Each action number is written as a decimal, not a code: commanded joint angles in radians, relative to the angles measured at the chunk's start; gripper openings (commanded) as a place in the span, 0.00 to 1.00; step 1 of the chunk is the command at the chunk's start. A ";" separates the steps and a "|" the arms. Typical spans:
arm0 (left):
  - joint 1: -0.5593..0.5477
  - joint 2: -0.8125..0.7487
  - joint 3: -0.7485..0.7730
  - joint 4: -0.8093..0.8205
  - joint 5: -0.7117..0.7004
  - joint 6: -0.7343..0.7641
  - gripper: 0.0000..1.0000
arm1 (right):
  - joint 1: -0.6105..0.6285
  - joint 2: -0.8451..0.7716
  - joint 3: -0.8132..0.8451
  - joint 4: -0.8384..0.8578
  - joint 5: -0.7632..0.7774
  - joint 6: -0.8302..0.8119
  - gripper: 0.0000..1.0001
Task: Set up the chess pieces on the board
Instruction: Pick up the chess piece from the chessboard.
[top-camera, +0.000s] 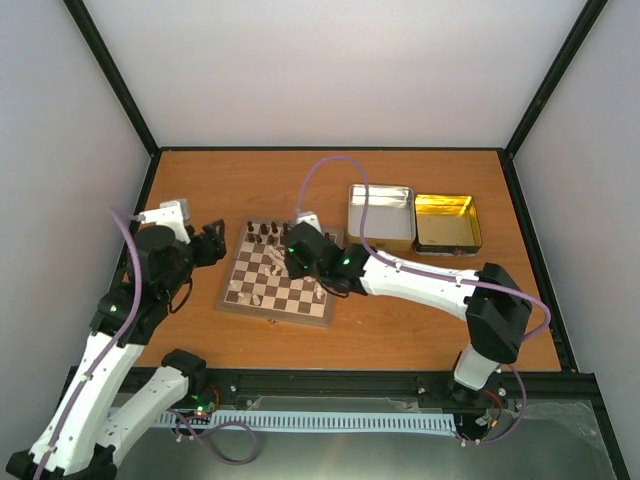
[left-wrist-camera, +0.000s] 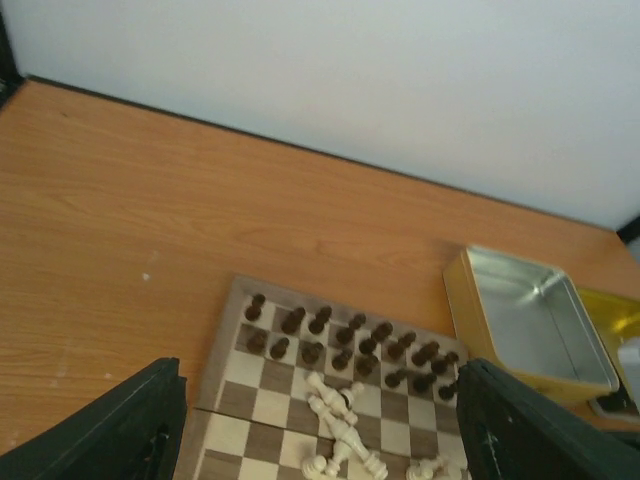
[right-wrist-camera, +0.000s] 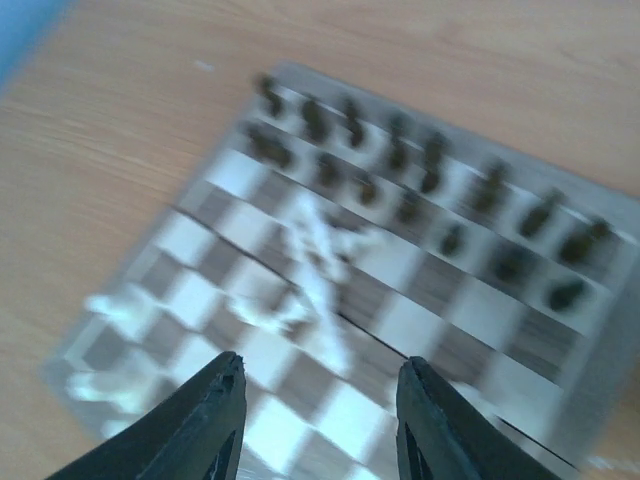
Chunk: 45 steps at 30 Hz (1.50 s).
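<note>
Top external: board (top-camera: 285, 298) lies on table (top-camera: 400, 320) between the arms. Left wrist: dark chess pieces (left-wrist-camera: 345, 345) stand in two rows at its far edge, and cream chess pieces (left-wrist-camera: 338, 415) lie toppled mid-board. Left gripper (top-camera: 212, 245) sits off the board's left edge with jaws wide apart and empty; right gripper (right-wrist-camera: 320, 365) hangs over the board with jaws apart, holding nothing.

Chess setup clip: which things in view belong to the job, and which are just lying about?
Belong to the job: board; dark pieces, standing in two rows along its far side; pale pieces, several toppled mid-board.
Just lying about: silver tin; gold tin, side by side right of the board.
</note>
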 joint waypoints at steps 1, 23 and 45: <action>-0.006 0.061 -0.030 0.064 0.165 0.049 0.75 | -0.056 -0.023 -0.110 -0.173 0.000 0.126 0.42; -0.006 0.104 -0.071 0.048 0.180 0.033 0.75 | -0.072 0.161 0.034 -0.231 -0.073 0.080 0.23; -0.006 0.104 -0.068 0.036 0.167 0.028 0.75 | -0.070 0.186 0.070 -0.237 -0.102 0.061 0.05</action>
